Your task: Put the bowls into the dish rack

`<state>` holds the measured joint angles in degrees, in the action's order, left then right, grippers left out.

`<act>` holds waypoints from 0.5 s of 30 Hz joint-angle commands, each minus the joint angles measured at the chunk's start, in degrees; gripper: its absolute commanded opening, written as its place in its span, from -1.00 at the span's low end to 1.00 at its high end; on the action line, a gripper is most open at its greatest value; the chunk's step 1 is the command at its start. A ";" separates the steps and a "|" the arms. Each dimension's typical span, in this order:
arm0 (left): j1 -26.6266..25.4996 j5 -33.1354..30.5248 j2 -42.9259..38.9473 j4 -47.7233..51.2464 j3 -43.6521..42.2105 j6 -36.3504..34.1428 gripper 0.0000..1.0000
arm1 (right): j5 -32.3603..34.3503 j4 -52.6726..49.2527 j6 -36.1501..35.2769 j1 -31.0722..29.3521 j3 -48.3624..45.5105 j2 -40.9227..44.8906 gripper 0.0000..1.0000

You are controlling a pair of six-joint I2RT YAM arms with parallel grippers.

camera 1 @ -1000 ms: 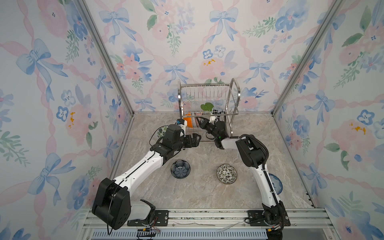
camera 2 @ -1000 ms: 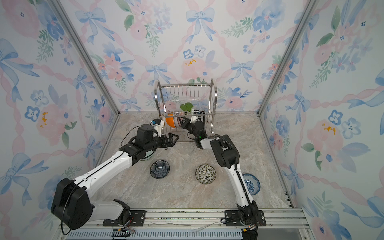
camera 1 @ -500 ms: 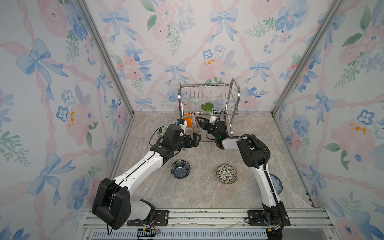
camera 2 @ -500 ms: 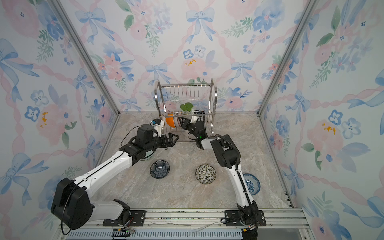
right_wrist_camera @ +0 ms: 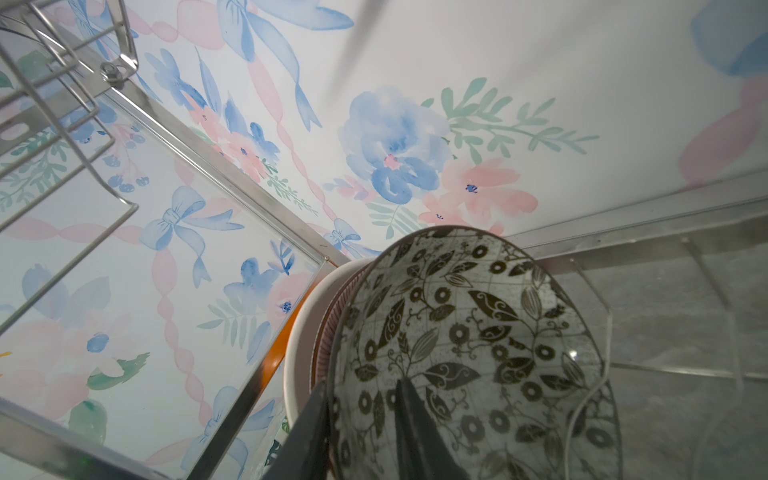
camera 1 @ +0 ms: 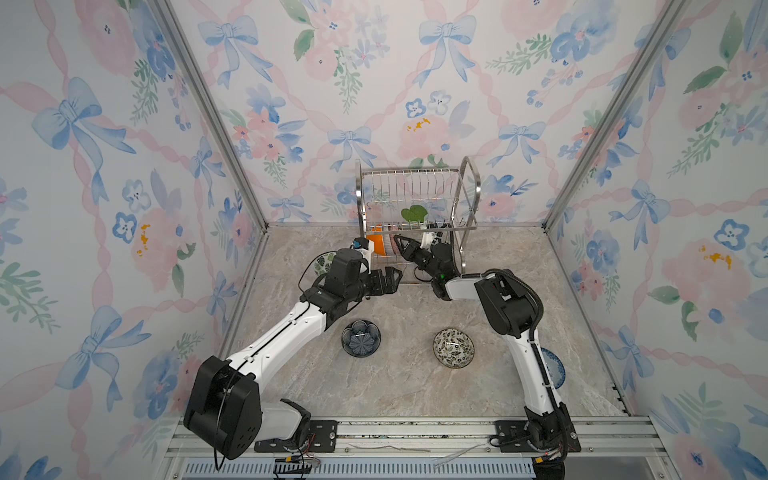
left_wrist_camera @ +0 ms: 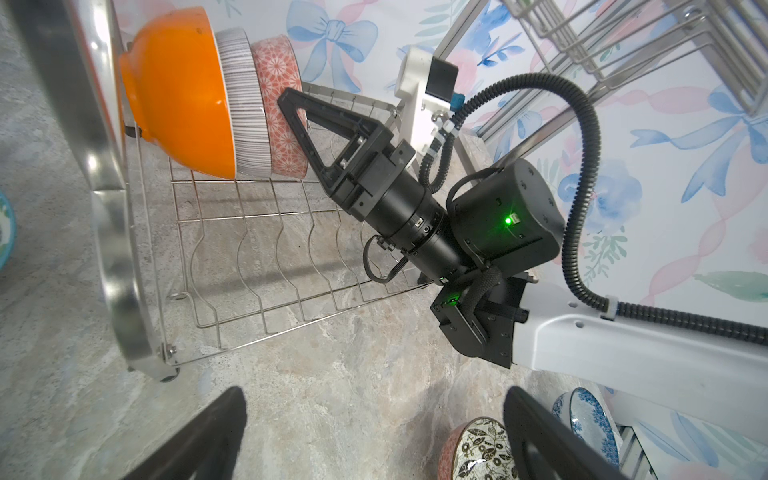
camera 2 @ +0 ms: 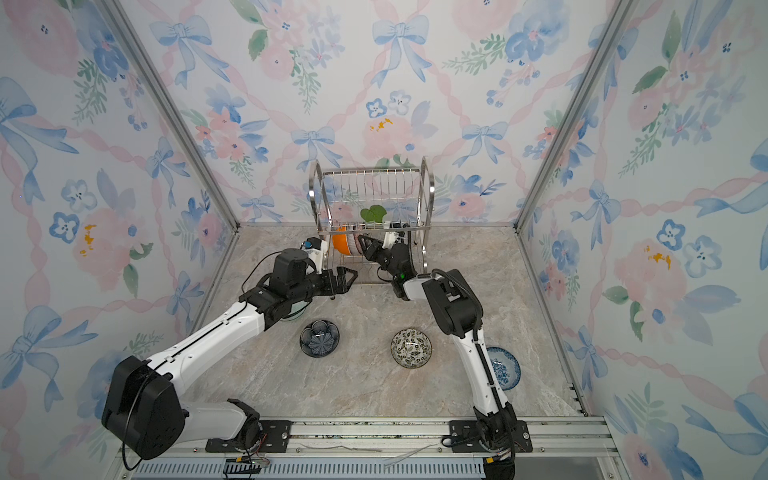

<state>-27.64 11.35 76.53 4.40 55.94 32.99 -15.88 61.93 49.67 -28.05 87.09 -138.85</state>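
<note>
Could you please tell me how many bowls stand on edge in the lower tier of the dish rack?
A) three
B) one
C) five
A: the left wrist view shows an orange bowl, a striped bowl and a pink-patterned bowl standing on edge side by side in the lower tier of the dish rack.

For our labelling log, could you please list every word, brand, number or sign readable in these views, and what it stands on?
No readable text in any view.
Black housing on the right arm: a tiny pale mark beside the green light, too small to read.
Bowls and dish rack: patterns and bare wire only, no lettering.
Wallpaper: bows and flowers, no words.
</note>
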 commanded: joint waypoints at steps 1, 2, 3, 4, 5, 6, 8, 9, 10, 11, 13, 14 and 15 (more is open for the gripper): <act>0.49 0.04 -1.34 0.61 0.13 -0.86 0.96 | 0.37 2.02 -1.24 0.28 -1.60 3.62 -0.41; 0.52 0.03 -1.35 0.60 0.05 -0.83 0.96 | 0.36 2.30 -1.33 0.28 -1.94 3.88 -0.41; 0.51 0.00 -1.47 0.66 0.04 -0.83 0.96 | 0.53 2.40 -1.38 0.19 -2.29 4.14 -0.41; 0.50 0.03 -1.48 0.61 0.04 -0.82 0.96 | 0.63 2.45 -1.50 0.19 -2.56 4.32 -0.41; 0.51 0.02 -1.50 0.61 0.04 -0.80 0.96 | 0.72 2.57 -1.59 0.15 -2.94 4.61 -0.40; 0.50 -0.01 -1.54 0.61 -0.04 -0.73 0.96 | 0.84 2.82 -1.68 0.19 -3.35 4.84 -0.40; 0.49 -0.06 -1.64 0.65 -0.04 -0.69 0.96 | 1.02 3.18 -1.68 0.13 -4.09 5.31 -0.40; 0.54 0.03 -1.76 0.63 -0.04 -0.69 0.96 | 1.08 3.28 -1.64 0.06 -4.41 5.49 -0.40; 0.56 -0.01 -1.73 0.64 -0.05 -0.66 0.96 | 1.17 3.49 -1.68 0.10 -4.70 5.67 -0.39; 0.52 0.09 -1.73 0.67 -0.09 -0.65 0.96 | 1.24 3.67 -1.60 0.10 -4.98 5.81 -0.39; 0.52 0.09 -1.91 0.61 -0.24 -0.49 0.96 | 1.37 4.05 -1.59 0.04 -5.61 6.25 -0.39; 0.54 0.19 -1.93 0.61 -0.30 -0.43 0.96 | 1.40 4.15 -1.59 -0.01 -5.94 6.48 -0.39; 0.55 0.20 -1.91 0.64 -0.40 -0.47 0.96 | 1.54 4.16 -1.68 0.01 -6.28 6.70 -0.39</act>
<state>-27.64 11.35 76.01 4.40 55.94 32.99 -15.51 63.29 49.25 -28.05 82.30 -135.09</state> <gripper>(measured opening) 0.980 0.306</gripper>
